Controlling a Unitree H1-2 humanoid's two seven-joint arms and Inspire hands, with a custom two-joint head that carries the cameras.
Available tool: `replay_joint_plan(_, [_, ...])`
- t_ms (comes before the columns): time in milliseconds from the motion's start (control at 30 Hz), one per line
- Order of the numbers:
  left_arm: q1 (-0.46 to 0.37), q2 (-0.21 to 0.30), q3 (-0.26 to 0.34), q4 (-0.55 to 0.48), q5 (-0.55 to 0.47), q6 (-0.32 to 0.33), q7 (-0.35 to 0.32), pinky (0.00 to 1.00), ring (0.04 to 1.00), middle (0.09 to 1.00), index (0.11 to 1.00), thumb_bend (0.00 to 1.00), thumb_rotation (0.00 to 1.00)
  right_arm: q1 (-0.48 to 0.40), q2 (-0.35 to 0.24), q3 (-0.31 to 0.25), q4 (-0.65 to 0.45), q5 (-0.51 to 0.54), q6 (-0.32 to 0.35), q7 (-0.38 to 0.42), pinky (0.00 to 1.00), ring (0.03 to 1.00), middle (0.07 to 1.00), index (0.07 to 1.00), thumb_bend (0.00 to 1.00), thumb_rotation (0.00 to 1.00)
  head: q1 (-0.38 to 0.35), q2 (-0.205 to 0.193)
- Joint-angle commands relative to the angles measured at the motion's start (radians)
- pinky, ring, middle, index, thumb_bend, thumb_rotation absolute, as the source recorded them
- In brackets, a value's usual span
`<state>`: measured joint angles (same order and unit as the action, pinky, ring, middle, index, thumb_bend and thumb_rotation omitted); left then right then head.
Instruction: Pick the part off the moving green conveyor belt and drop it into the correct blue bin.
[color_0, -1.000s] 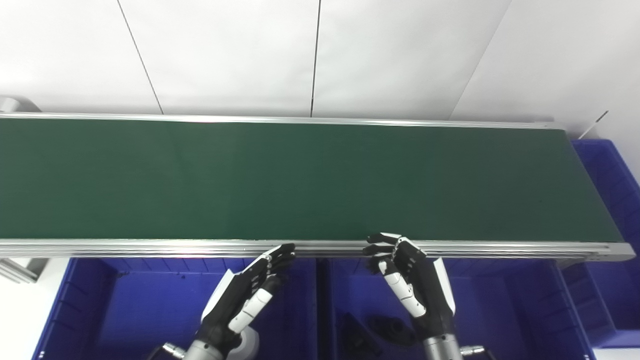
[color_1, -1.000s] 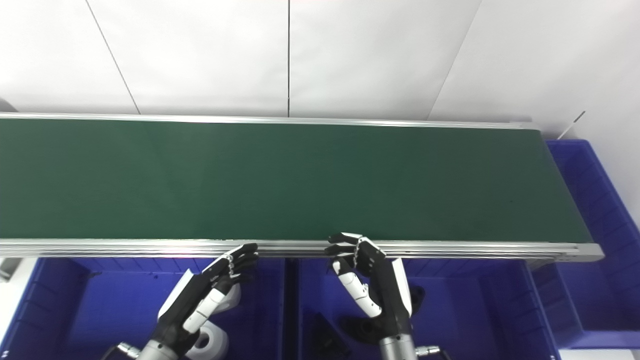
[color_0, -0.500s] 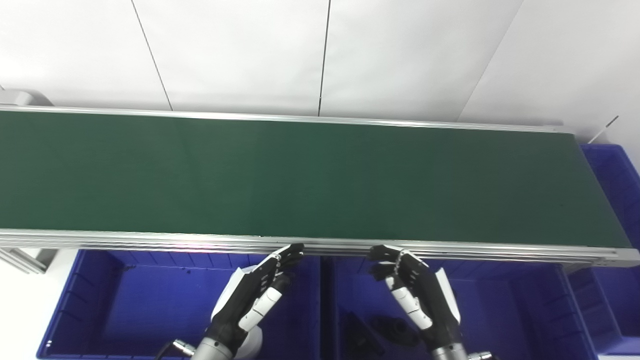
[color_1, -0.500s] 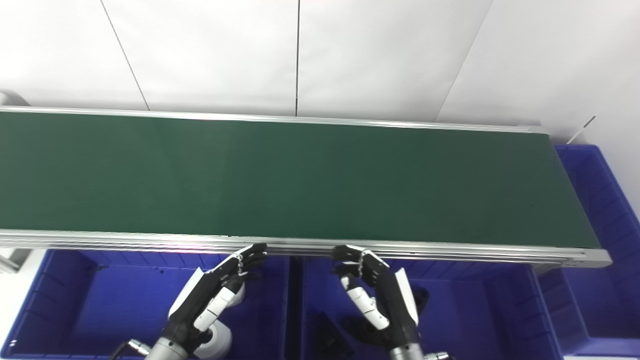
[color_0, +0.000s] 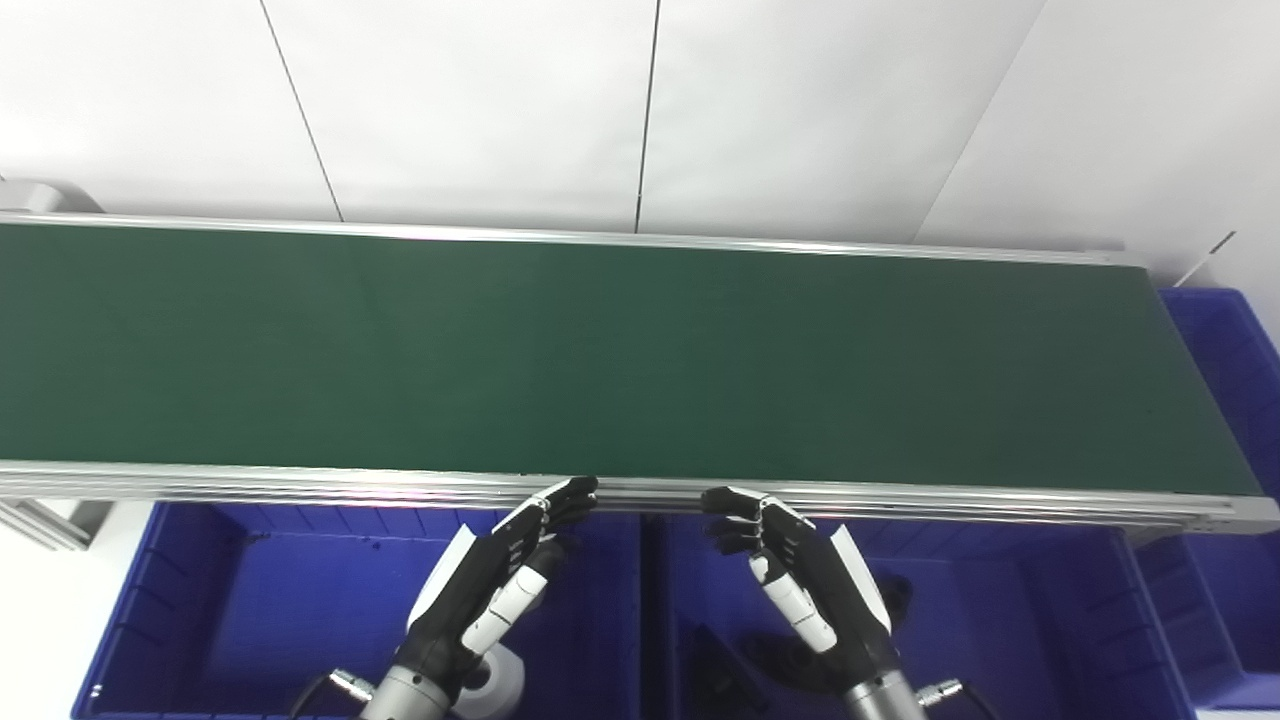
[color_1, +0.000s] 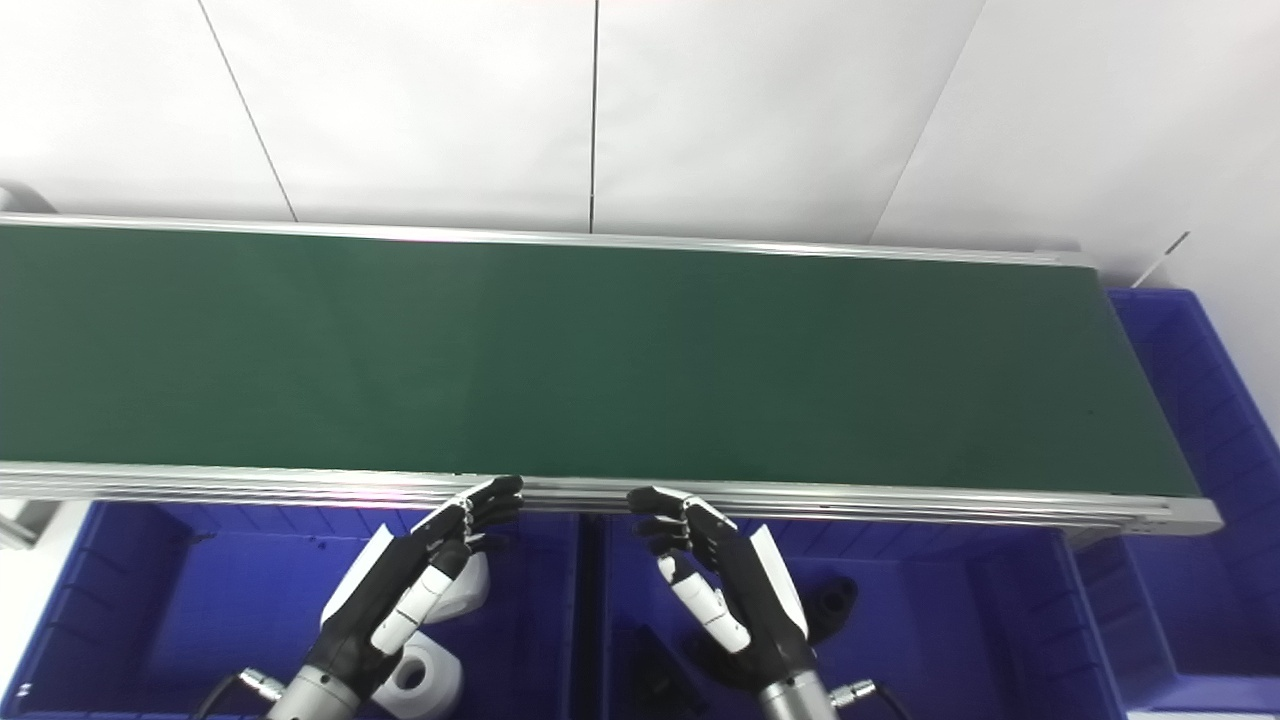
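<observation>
Two black-and-white robot hands, left hand (color_0: 495, 590) and right hand (color_0: 805, 590), hover empty with fingers apart over the blue plastic bins (color_0: 250, 600). No part shows on the green conveyor belt (color_0: 600, 360). Judged step: waiting; the next move needs an arriving part.

Belt (color_0: 620, 360) bare of parts. Left hand (color_0: 490, 590) and right hand (color_0: 810, 585) both empty, fingers apart, above blue bins (color_0: 250, 600), fingertips near belt's front rail (color_0: 300, 483).

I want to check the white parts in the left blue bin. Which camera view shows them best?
The right eye view: both white parts show beside the left hand in the left blue bin. In the left eye view, the arm hides all but one.
</observation>
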<state>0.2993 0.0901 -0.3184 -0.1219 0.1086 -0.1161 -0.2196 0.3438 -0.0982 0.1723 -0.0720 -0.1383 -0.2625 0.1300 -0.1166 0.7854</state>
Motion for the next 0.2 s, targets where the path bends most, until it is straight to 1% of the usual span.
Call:
replay_joint_plan(0, [-0.005, 0.000, -0.004, -0.039, 0.002, -0.016, -0.001, 0.79, 0.869, 0.866, 0.862, 0.62, 0.96, -0.008, -0.003, 0.002, -0.033, -0.001, 0.013, 0.003, 0.67, 0.715, 0.770, 0.756, 0.76, 0.95, 0.000, 0.004])
replay_joint_plan(167, [-0.007, -0.002, -0.004, -0.042, -0.004, -0.010, -0.002, 0.80, 0.874, 0.867, 0.865, 0.61, 0.95, -0.010, -0.010, 0.006, -0.040, 0.000, 0.025, 0.006, 0.66, 0.712, 0.767, 0.759, 0.76, 0.95, -0.002, 0.016])
